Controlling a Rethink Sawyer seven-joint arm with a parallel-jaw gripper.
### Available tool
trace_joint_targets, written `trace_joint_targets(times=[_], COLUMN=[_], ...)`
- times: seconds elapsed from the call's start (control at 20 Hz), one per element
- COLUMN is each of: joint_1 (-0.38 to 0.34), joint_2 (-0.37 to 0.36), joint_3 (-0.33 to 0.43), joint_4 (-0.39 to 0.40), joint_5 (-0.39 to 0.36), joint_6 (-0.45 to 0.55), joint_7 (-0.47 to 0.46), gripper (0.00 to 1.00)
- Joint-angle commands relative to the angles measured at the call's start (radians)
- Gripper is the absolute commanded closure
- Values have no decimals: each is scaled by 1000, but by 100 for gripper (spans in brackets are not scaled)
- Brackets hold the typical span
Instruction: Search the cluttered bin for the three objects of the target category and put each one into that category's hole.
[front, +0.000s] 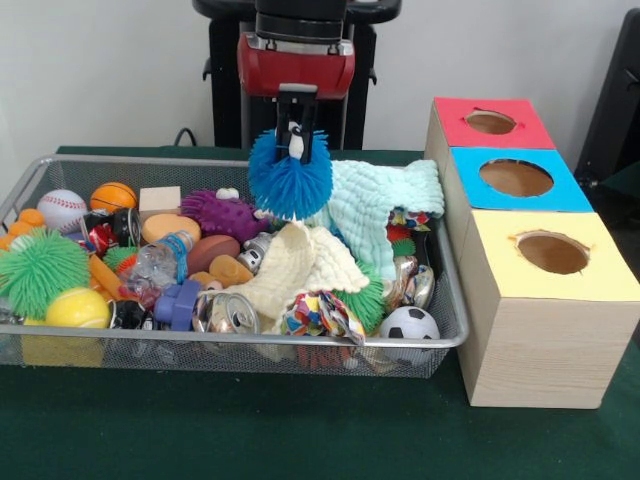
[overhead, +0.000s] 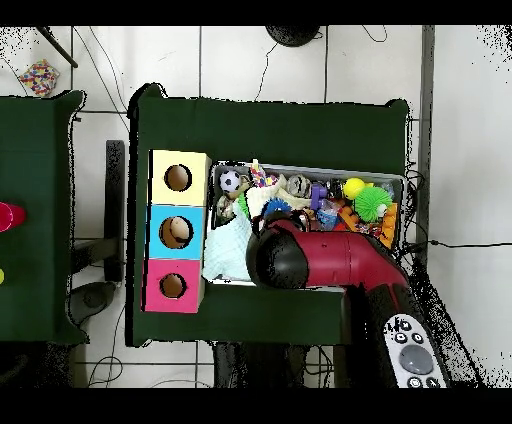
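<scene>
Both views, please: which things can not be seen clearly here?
- Gripper, overhead view: hidden under the red arm.
- Blue spiky ball, overhead view: partly covered by the arm.
- Box holes, such as the yellow one, front view: their insides are dark, contents unknown.
- Bin bottom, both views: buried under toys and cloths.

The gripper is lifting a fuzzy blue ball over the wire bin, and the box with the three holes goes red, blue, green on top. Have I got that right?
Nearly. The gripper does hold the blue spiky ball above the wire bin, but the third hole's top is yellow, not green. The front view shows red, blue, yellow.
</scene>
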Motion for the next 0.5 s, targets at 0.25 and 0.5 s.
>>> trace_joint_targets(times=[0.25, 0.5], joint_1=[4, 26], joint_2=[-42, -75], joint_3=[70, 47], joint_4=[18, 27], joint_5=[29, 53], joint_6=[117, 180], joint_7=[19, 38], gripper=[100, 100])
